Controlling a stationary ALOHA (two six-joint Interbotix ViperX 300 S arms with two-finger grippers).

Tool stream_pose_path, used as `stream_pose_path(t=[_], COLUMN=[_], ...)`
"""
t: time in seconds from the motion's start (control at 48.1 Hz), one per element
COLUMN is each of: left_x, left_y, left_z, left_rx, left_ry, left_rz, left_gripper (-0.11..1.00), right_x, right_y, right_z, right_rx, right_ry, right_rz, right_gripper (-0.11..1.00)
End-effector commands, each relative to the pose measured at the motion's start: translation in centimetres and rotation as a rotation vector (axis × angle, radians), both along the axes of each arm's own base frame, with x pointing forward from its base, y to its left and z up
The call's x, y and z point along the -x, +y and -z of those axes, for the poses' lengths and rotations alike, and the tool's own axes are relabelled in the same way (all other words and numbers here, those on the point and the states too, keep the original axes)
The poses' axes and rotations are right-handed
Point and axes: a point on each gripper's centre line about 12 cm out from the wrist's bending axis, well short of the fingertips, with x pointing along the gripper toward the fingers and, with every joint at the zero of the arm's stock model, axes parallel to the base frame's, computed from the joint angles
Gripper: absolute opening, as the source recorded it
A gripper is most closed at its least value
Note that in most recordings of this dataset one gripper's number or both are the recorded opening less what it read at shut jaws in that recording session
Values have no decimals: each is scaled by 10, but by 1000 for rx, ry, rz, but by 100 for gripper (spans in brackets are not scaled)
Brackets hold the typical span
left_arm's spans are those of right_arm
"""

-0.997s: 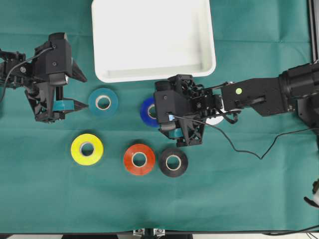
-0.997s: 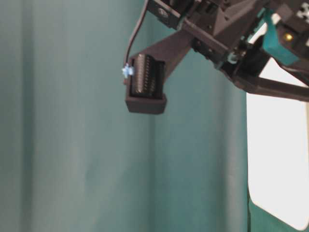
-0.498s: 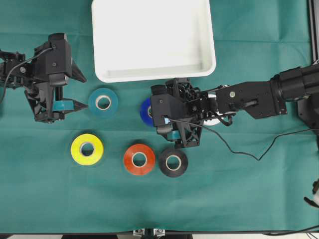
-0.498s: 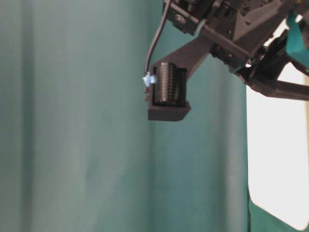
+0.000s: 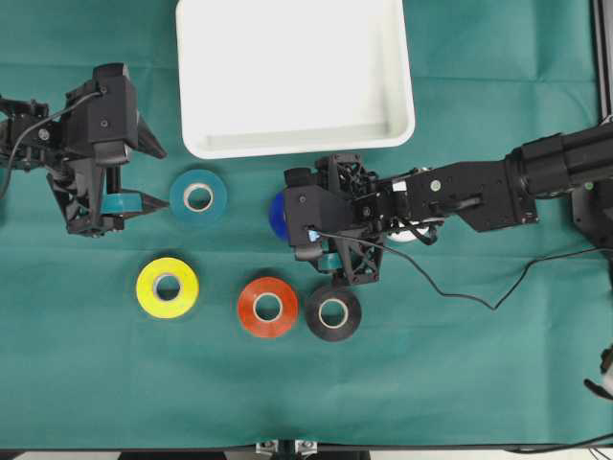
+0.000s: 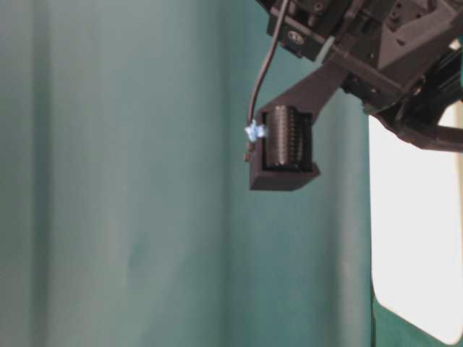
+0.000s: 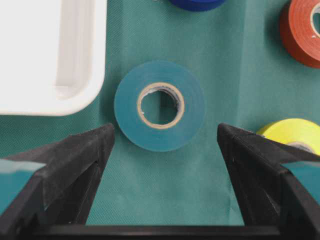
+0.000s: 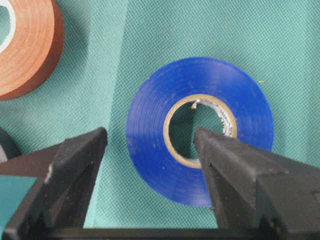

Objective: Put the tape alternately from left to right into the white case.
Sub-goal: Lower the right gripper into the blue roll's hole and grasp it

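On the green cloth [image 5: 479,364], left to right: left gripper [image 5: 129,203] hangs with jaws spread wide and empty, the teal roll [image 5: 198,196] just ahead of its fingertips [image 7: 102,137]; wrist view shows the roll lying flat and centred between them, not touched. Below it the yellow roll [image 5: 168,287]. The white tray [image 5: 407,105] sits at the top middle, nothing in it that can be seen. Orange-red roll [image 5: 267,306] and black roll [image 5: 332,312] lie side by side, nearly touching. Blue roll [image 8: 200,130] is mostly hidden under the right gripper [image 5: 330,259] in the overhead view; wrist view shows those jaws wide apart and empty, one finger over the core hole, the other outside the rim. White roll barely shows behind the right arm.

Handling, judged: small rolls, light, stiff as a ring, so they should not crush. Sides glossy and smooth, likely slippery under hard pads; pale cardboard core looks rougher. Lying flat, each offers two holds: across the outer diameter, or one finger in the core and one outside, pinching the wall. The cloth is finely woven and may ruck if a fingertip drags
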Motion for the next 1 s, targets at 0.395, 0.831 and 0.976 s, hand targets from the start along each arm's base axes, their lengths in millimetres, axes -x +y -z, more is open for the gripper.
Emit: stream_pose_path(t=[0.395, 0.831, 0.976], left_x=[-1, -1, -1], left_y=[1, 1, 1], left_z=[-2, -3, -3], left_rx=[2, 1, 2], left_ry=[-15, -17, -17], left_rz=[-6, -5, -6], left_gripper=[79, 79, 79], right_x=[-10, -15, -15], right_y=[2, 2, 2], right_z=[-8, -17, -21], right_rx=[-4, -1, 3], right_ry=[-32, -35, -44], right_rz=[-1, -4, -8], right_gripper=[82, 32, 27])
